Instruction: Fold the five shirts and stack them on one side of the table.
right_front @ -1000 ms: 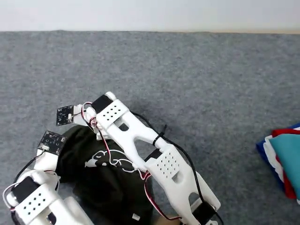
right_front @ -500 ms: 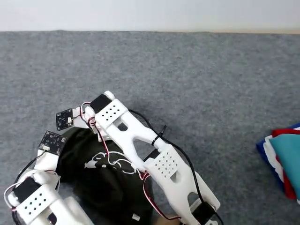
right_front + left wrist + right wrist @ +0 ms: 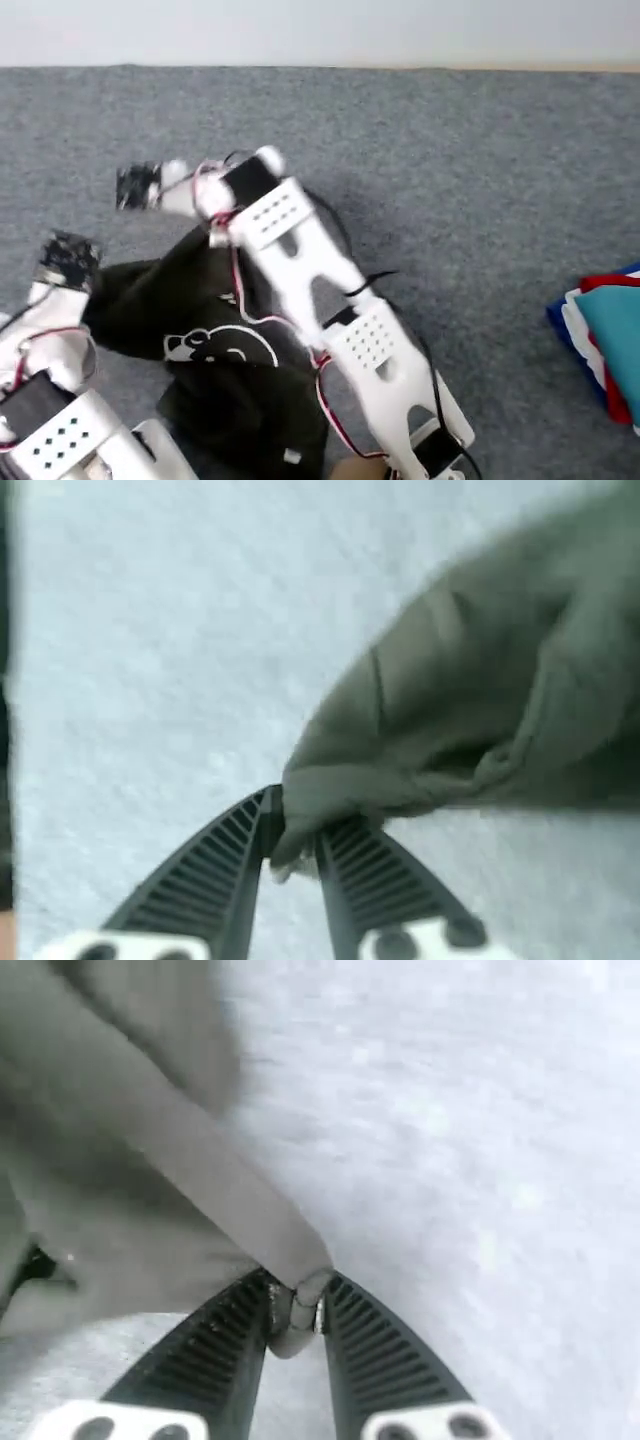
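A dark olive shirt (image 3: 185,300) with a white print lies bunched at the near left of the grey table. My left gripper (image 3: 62,258) is at the shirt's left end. In the left wrist view it (image 3: 295,845) is shut on a folded corner of the shirt (image 3: 480,710). My right gripper (image 3: 138,185) is farther back, at the shirt's far edge. The right wrist view shows it (image 3: 295,1310) shut on a thin edge of the shirt (image 3: 130,1190), which is drawn taut and hangs above the table.
A stack of folded shirts (image 3: 605,335) in teal, red, white and blue sits at the right edge. Grey table surface (image 3: 450,180) spreads across the middle and back. A pale wall runs along the far edge.
Both grippers have moved up, lifting the gripped edges of the shirt off the table. The left arm swung the farthest.
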Robot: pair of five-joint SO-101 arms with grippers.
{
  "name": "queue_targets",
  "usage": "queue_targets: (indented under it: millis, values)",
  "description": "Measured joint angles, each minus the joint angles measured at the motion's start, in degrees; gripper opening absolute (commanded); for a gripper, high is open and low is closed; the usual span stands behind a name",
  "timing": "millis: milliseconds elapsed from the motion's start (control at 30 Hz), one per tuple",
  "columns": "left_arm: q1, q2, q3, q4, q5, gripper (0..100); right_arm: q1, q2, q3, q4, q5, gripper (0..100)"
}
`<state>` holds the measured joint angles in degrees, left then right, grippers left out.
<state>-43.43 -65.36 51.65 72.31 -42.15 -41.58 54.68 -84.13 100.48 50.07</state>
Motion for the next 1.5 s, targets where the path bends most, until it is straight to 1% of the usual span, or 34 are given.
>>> queue_targets:
  millis: [133, 233, 300, 400, 567, 700, 833, 967, 1133, 1333, 1500]
  values:
    - [8.7, 0.0, -11.78, 0.0, 8.53, 0, 4.13, -7.38, -0.09, 0.0, -4.22, 1.0]
    - [17.67, 0.0, -20.48, 0.0, 15.03, 0, 8.09, -13.45, -0.09, 0.0, -6.68, 1.0]
    - [24.0, 0.0, -25.41, -1.14, 18.11, 0, 10.73, -17.49, -0.09, 0.0, -8.09, 1.0]
    - [31.47, -0.18, -30.42, -3.96, 20.13, 0, 14.86, -23.74, -0.18, 0.0, -10.29, 1.0]
    - [36.75, -0.7, -35.52, -9.05, 20.84, 0, 22.77, -34.02, -0.18, 0.0, -11.16, 0.9]
    - [37.45, -0.7, -35.96, -13.19, 20.13, 0, 28.92, -42.99, 2.99, 0.0, -11.16, 0.9]
    - [37.98, -0.7, -35.96, -17.14, 16.18, 0, 33.58, -53.54, 11.96, 0.09, -11.16, 0.9]
    - [37.98, -0.62, -35.96, -21.27, 15.12, 0, 36.84, -64.44, 21.98, 0.09, -11.16, 0.9]
    - [37.98, -0.7, -35.96, -25.76, 11.78, 0, 40.7, -76.31, 31.12, 0.09, -11.16, 0.9]
    - [37.98, -0.7, -35.96, -32.88, 11.34, 0, 45.1, -86.86, 36.4, 0.09, -11.16, 0.9]
    - [38.07, -0.79, -35.96, -41.41, 11.52, 5, 48.97, -91.08, 36.92, 0.09, -11.16, 1.0]
